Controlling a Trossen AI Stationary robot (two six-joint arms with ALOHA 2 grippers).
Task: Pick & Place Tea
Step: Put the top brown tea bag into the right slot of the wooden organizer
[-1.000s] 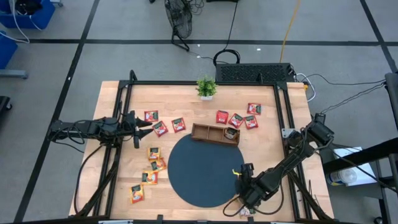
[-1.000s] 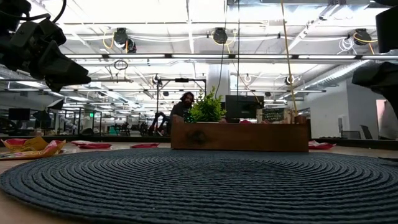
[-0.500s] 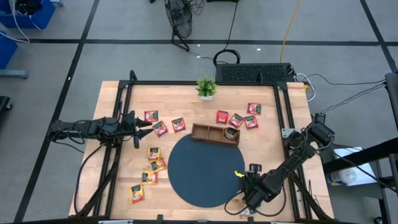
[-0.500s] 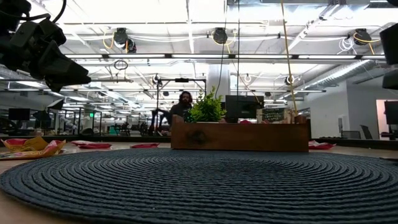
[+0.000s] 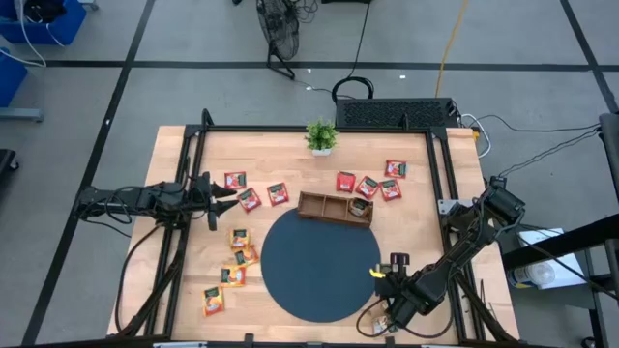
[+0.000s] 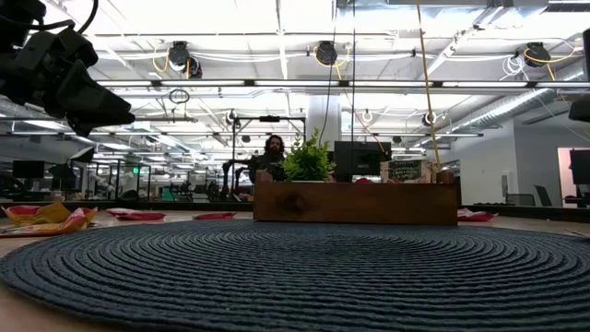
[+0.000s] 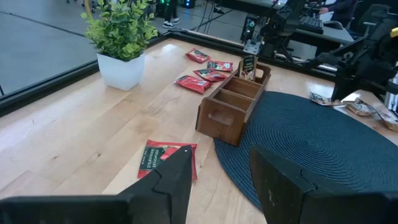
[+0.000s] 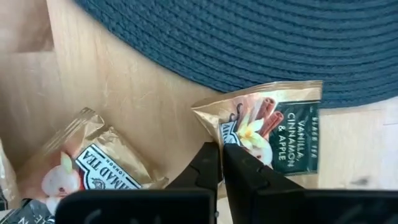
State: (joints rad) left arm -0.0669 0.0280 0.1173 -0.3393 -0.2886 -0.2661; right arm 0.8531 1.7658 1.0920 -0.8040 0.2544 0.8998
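Red tea sachets [image 5: 250, 199] lie at the table's left and at the back right [image 5: 367, 187]. Yellow-orange ones [image 5: 239, 256] lie left of the dark round mat [image 5: 319, 266]. My right gripper [image 5: 389, 307] points steeply down at the mat's near right rim. It is shut on a pale sachet with a dark green label [image 8: 267, 130]. A second pale sachet [image 8: 93, 162] lies beside it on the wood. My left gripper [image 7: 221, 180] waits open above the table's left side [image 5: 227, 193]. My right gripper pinches the pale sachet by its crinkled edge [image 8: 231, 138] between its two fingertips, coming from above and pointing steeply down. The sachet's far part [image 8: 298, 93] lies over the mat's rim; whether the pinched edge is lifted, I cannot tell.
A brown wooden tray [image 5: 335, 207] stands behind the mat, with one sachet upright in its right compartment [image 7: 249, 65]. A small potted plant [image 5: 320, 135] stands at the far edge. Black frame rails [image 5: 193, 174] run along both sides of the table.
My right gripper has moved only a little and is still at the mat's near right rim. In the low view its dark shape has slid out at the right side.
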